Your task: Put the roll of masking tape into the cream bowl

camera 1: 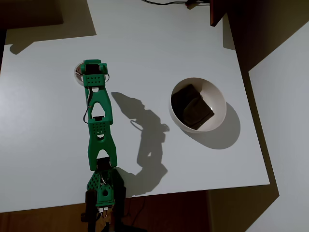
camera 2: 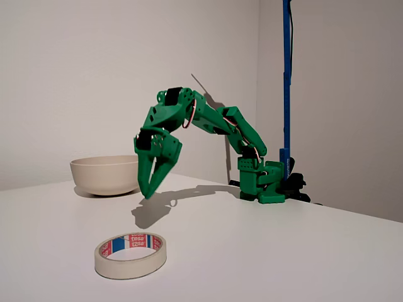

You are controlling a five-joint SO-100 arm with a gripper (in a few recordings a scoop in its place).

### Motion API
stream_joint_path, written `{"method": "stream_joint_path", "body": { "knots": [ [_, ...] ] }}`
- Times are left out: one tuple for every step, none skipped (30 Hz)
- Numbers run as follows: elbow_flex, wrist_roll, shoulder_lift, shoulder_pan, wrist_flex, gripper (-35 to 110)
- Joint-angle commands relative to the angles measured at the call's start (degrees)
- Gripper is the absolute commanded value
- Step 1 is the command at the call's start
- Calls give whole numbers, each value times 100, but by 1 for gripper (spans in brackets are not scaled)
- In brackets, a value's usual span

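The roll of masking tape (camera 2: 131, 255) lies flat on the white table, an off-white ring with red and blue print on its inner core. From overhead only its left edge (camera 1: 77, 72) peeks out beneath the green gripper (camera 1: 92, 73). In the fixed view the gripper (camera 2: 147, 194) points down at a slant, a little above the table and behind the tape, its fingertips together with nothing between them. The cream bowl (camera 1: 219, 96) sits to the right of the arm in the overhead view and behind the gripper on the left in the fixed view (camera 2: 104, 175).
A dark brown square block (camera 1: 192, 106) lies inside the bowl. The arm's base (camera 2: 261, 182) stands at the table's edge beside a blue upright pole (camera 2: 286, 75). The table's right edge (camera 1: 256, 140) runs close to the bowl.
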Motion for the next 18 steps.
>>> {"method": "stream_joint_path", "body": {
  "knots": [
    [-439,70,123,-167,-70,-8],
    [-457,70,79,-176,-114,-8],
    [-483,70,44,-185,-149,-8],
    [-527,53,18,-185,-167,-8],
    [-545,44,-18,-193,-176,-8],
    [-571,44,-53,-211,-176,-8],
    [-580,123,-79,-220,-149,-2],
    [-589,193,-105,-229,-123,3],
    [-589,255,-132,-237,-97,6],
    [-589,272,-158,-246,-70,6],
    [-589,272,-193,-264,-44,5],
    [-589,272,-229,-272,-9,5],
    [-589,281,-264,-281,18,5],
    [-589,299,-299,-290,26,5],
    [-589,316,-334,-290,26,6],
    [-589,325,-369,-299,26,6],
    [-598,325,-396,-308,26,7],
    [-598,334,-422,-316,26,7]
  ]
}}
